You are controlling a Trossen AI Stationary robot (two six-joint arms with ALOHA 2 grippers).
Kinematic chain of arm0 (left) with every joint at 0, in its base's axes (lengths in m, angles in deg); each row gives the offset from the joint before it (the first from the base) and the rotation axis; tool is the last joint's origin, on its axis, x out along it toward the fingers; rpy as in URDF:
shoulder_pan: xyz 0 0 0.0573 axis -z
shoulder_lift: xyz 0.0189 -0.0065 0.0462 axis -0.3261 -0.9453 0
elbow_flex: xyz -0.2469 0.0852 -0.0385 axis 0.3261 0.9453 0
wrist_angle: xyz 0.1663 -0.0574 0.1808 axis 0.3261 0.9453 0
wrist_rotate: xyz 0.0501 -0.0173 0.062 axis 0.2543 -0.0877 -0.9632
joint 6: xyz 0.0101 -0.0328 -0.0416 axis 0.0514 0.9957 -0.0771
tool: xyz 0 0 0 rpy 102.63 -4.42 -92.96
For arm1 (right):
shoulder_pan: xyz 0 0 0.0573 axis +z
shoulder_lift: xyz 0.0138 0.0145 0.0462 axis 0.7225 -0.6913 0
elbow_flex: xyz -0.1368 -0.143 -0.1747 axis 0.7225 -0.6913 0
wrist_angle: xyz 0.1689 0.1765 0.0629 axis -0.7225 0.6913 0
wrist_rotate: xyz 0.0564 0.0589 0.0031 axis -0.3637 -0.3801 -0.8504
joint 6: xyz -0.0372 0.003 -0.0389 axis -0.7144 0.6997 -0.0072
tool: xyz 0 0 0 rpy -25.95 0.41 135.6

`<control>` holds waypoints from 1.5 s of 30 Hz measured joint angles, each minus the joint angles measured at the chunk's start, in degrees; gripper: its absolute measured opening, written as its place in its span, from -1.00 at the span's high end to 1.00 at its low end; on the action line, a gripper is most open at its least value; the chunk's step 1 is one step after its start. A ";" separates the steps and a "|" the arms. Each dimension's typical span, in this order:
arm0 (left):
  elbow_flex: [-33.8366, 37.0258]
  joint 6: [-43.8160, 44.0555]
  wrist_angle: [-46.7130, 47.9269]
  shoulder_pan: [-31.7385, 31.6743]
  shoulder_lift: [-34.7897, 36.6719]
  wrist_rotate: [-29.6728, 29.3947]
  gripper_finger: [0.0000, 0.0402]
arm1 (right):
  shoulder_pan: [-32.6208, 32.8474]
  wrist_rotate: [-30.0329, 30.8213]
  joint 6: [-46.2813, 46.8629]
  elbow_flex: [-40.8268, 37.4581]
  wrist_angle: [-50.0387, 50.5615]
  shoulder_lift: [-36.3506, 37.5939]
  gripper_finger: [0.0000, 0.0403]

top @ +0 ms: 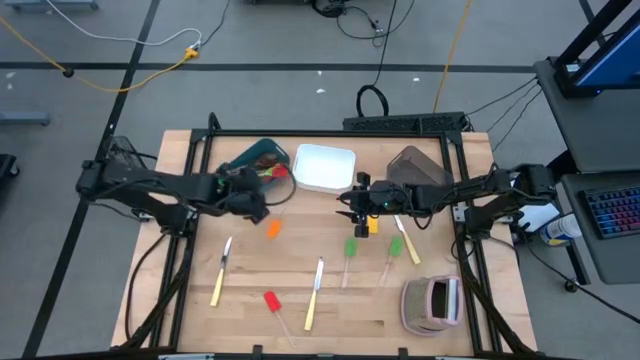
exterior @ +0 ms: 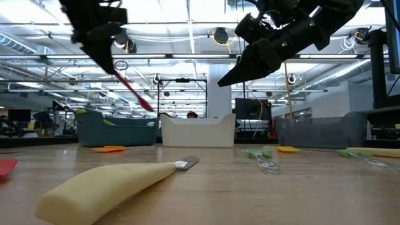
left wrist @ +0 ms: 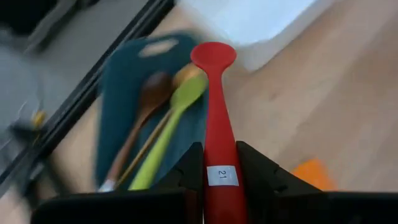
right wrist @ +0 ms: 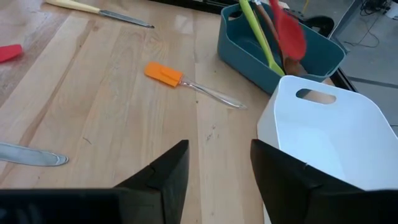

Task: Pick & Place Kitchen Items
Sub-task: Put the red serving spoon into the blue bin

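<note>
The left gripper (left wrist: pixel 221 180) is clamped on a red spoon (left wrist: pixel 217 118), holding it over the teal bin (top: pixel 252 160), where a green spoon (left wrist: pixel 171 118) and a wooden spoon (left wrist: pixel 140 118) already lie. Beside that bin, past the white bin (top: pixel 323 168), the right gripper (right wrist: pixel 214 171) hangs with fingers apart.

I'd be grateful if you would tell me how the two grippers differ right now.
The left gripper is shut on a red spoon over the teal bin; the right gripper is open and empty, near the white bin. Both hang above the table.
</note>
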 joint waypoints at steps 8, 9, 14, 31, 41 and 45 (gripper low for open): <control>1.10 6.25 7.96 -3.12 2.27 -1.77 0.72 | 0.00 0.02 0.18 0.02 -0.02 0.00 0.20; 1.67 5.76 7.06 -3.89 2.15 -1.75 0.72 | 0.00 0.02 0.19 0.02 -0.02 0.00 0.20; 7.24 0.07 -3.34 -7.70 1.94 0.86 0.72 | 0.00 0.00 0.19 0.02 -0.01 0.00 0.20; 17.44 -20.20 -18.15 -22.38 1.94 12.50 0.51 | 0.00 0.00 0.19 0.02 -0.02 0.00 0.20; 17.99 -19.51 -17.95 -22.82 1.94 12.47 0.50 | 0.00 0.00 0.19 0.02 -0.02 0.00 0.20; 17.99 -18.81 -17.59 -22.82 1.94 12.27 0.50 | 0.00 0.00 0.19 0.02 -0.02 0.00 0.20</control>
